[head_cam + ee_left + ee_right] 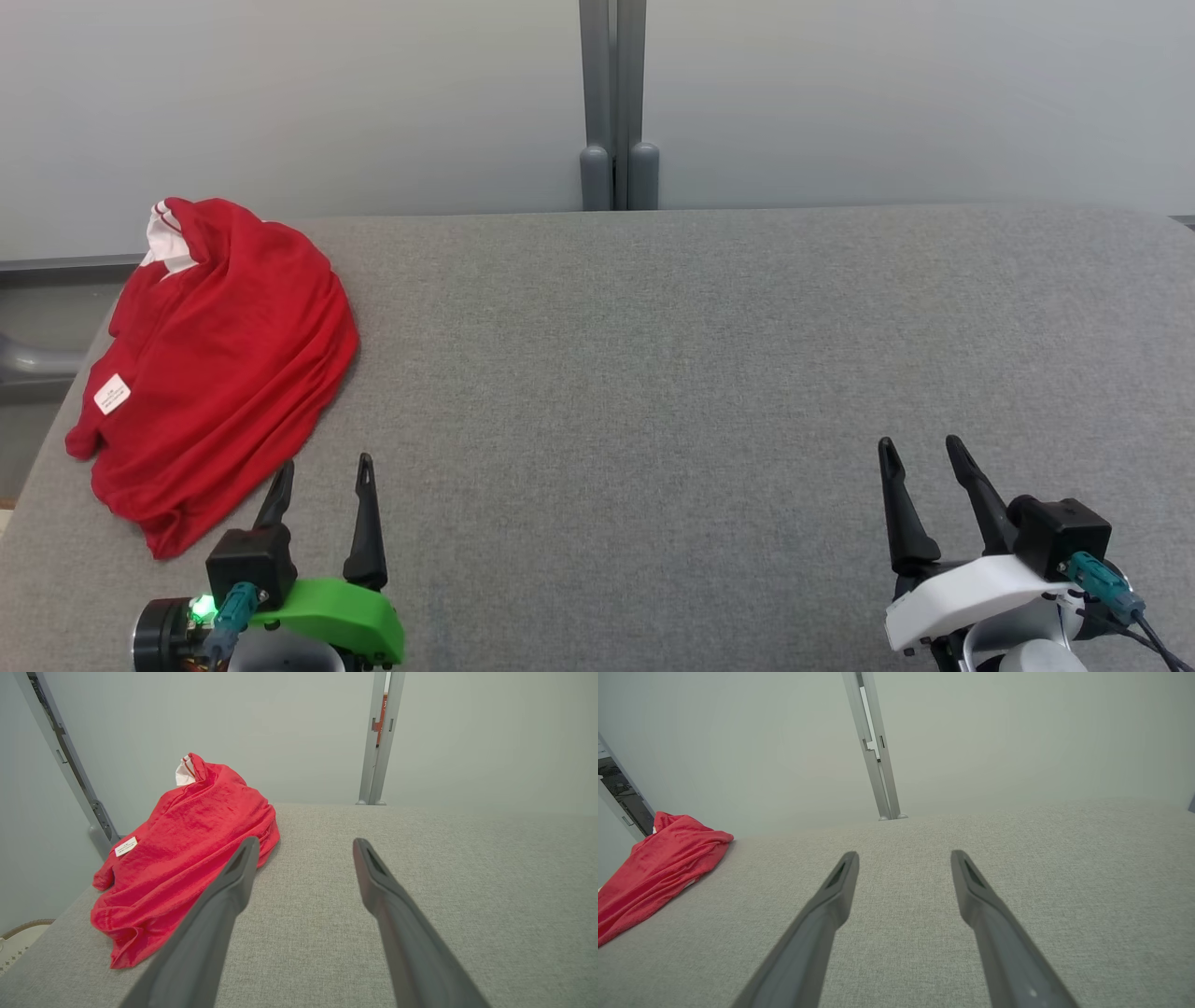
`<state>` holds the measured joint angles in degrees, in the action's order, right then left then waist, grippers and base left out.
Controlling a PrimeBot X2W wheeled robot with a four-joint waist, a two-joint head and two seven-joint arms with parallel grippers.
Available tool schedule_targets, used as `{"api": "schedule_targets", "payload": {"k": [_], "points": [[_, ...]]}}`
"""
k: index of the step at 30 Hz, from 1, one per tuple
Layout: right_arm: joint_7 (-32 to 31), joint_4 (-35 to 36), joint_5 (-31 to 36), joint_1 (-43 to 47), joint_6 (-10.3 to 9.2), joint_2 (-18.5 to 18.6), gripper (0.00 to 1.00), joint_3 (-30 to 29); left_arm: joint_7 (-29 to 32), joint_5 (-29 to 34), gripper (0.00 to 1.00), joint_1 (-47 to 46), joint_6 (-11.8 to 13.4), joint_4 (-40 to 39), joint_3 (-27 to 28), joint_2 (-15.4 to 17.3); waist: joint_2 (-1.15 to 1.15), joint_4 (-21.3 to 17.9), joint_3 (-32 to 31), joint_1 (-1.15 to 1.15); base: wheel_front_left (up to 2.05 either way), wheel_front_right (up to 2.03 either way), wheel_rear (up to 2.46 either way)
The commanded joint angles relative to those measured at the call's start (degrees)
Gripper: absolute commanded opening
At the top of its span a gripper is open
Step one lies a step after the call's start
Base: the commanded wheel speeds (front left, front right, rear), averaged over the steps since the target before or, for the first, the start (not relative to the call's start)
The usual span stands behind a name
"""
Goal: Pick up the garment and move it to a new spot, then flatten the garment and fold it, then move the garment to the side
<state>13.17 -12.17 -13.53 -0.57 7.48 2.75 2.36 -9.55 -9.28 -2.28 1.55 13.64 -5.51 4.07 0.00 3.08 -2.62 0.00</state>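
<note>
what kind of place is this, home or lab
Likely a lab test cell: a grey fabric-covered table, one crumpled red garment on it, plain pale panels joined by a grey post.

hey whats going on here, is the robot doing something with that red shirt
Not yet. The red garment lies crumpled in a heap near the left edge of the grey table, and nothing is holding it. The robot's left hand is open, just by the heap's near edge. Its right hand is also open, far off over the bare right side of the table. The pickup has not started.
</note>
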Motion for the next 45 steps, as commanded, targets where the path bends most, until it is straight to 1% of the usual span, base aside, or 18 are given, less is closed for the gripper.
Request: {"api": "schedule_targets", "payload": {"k": [1, 10, 18, 24, 30, 37, 38, 45], "points": [[-0.25, 0.11, -0.36, -0.05, 0.02, 0.24, 1.0, -0.01, 0.13, 0.1, 1.0, 0.68, 0.21, -0.06, -0.03, 0.35, 0.0, 0.04, 0.01, 0.0, 0.0, 0.0, 0.0], [-0.1, -0.25, -0.78, 0.4, 0.02, 0.24, 1.0, 0.1, -0.11, -0.48, 1.0, 0.67, 0.54, -0.1, -0.02, 1.09, 0.0, 0.78, 0.1, 0.0, 0.0, 0.0, 0.0], [0.19, -0.92, -1.59, 0.73, 0.02, 0.24, 1.0, 0.67, 0.28, -0.97, 1.0, 0.81, 0.92, -0.2, 0.32, 1.86, 0.0, 3.69, 0.12, 0.0, 0.0, 0.0, 0.0], [0.47, -1.4, -1.97, 0.85, 0.02, 0.23, 1.0, 0.96, 0.59, -1.21, 1.0, 0.98, 1.23, -0.25, 0.37, 2.34, 0.0, 7.15, 0.24, 0.0, 0.0, 0.0, 0.0], [0.8, -2.05, -2.34, 0.96, 0.02, 0.23, 1.0, 1.25, 0.68, -1.55, 1.0, 1.09, 1.52, -0.67, 0.55, 2.99, 0.0, 11.39, 0.32, 0.0, 0.0, 0.0, 0.0], [1.18, -2.66, -2.83, 0.99, 0.02, 0.24, 1.0, 1.84, -0.15, -1.94, 1.0, 1.5, 2.48, -1.18, 1.14, 3.47, 0.0, 16.33, 0.21, 0.0, 0.0, 0.0, 0.0], [1.26, -2.81, -2.91, 0.9, 0.02, 0.24, 1.0, 1.98, -0.23, -2.18, 1.0, 1.63, 2.58, -1.37, 1.5, 3.86, 0.0, 17.61, 0.2, 0.0, 0.0, 0.0, 0.0], [1.49, -3.02, -3.07, 0.76, 0.02, 0.24, 1.0, 2.58, -0.78, -2.68, 1.0, 1.93, 3.1, -1.31, 2.43, 4.89, 0.0, 21.51, 0.26, 0.0, 0.0, 0.0, 0.0]]}}
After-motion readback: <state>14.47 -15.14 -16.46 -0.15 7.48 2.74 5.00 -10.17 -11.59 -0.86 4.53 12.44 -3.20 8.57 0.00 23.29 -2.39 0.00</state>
